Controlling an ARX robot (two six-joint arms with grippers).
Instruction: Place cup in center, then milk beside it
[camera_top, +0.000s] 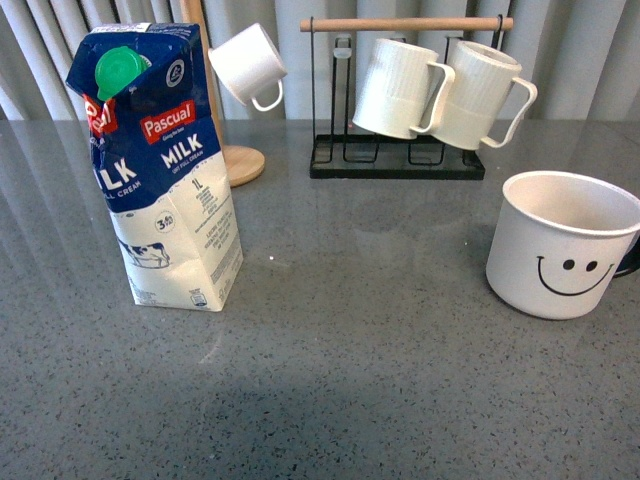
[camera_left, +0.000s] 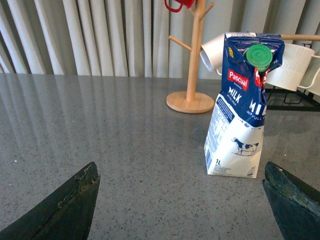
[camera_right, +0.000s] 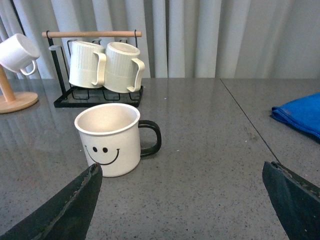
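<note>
Front view: the milk (camera_top: 165, 170), a blue and white carton with a green round cap, stands upright on the left part of the grey table (camera_top: 340, 380), its upper body slightly creased. The cup (camera_top: 565, 245), white with a black smiley face turned toward the camera, stands upright at the right edge of the view, where the frame cuts off part of its black handle. The two are well apart, with grey tabletop between them.

At the far side of the table, a black wire rack (camera_top: 395, 165) with a wooden top bar carries two ribbed cream mugs (camera_top: 400, 88), tilted and touching. A wooden mug tree (camera_top: 240, 160) stands behind the milk, its base partly hidden by the carton; a small white cup (camera_top: 250, 65) hangs tilted from it. Neither arm shows in this view.

Left wrist view: the left gripper (camera_left: 180, 167) is spread wide and holds nothing — the milk stands ahead of it, nearer one finger than the other. A red cup (camera_left: 177, 5) hangs at the top of the tree.

Right wrist view: the right gripper (camera_right: 181, 167) is likewise spread wide and empty — the cup stands ahead, close to one finger. A blue cloth (camera_right: 300, 115) lies on the table, well apart from the cup on its handle side.
</note>
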